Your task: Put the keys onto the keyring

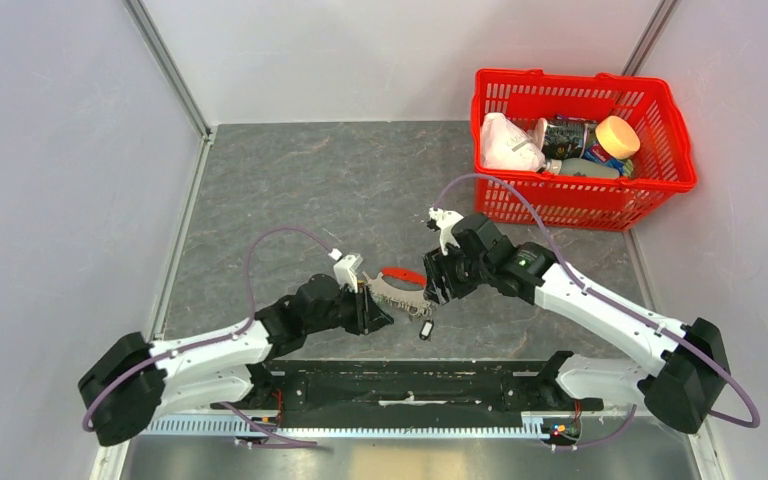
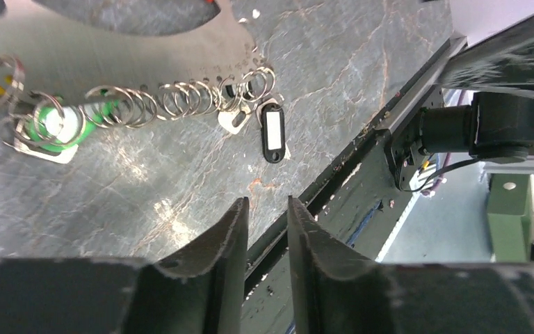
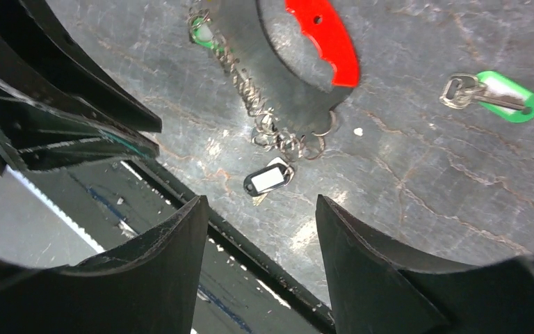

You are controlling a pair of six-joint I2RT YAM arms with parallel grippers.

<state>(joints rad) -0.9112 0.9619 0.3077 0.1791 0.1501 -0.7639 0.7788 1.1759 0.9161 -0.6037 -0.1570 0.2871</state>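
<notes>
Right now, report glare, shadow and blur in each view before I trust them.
Top external: even light, soft shadows, but the keyring is tiny. Left wrist: pale glare patches on the table, split rings glinting, the left gripper dark and soft-edged. Right wrist: glare on the table near the keyring, the right gripper black and featureless, the green-tagged key sharp.

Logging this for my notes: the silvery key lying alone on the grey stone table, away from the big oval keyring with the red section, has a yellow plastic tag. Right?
No. The lone silvery key has a green plastic tag, not yellow. The right wrist view shows it on the grey stone table, away from the red-sectioned oval keyring.
</notes>
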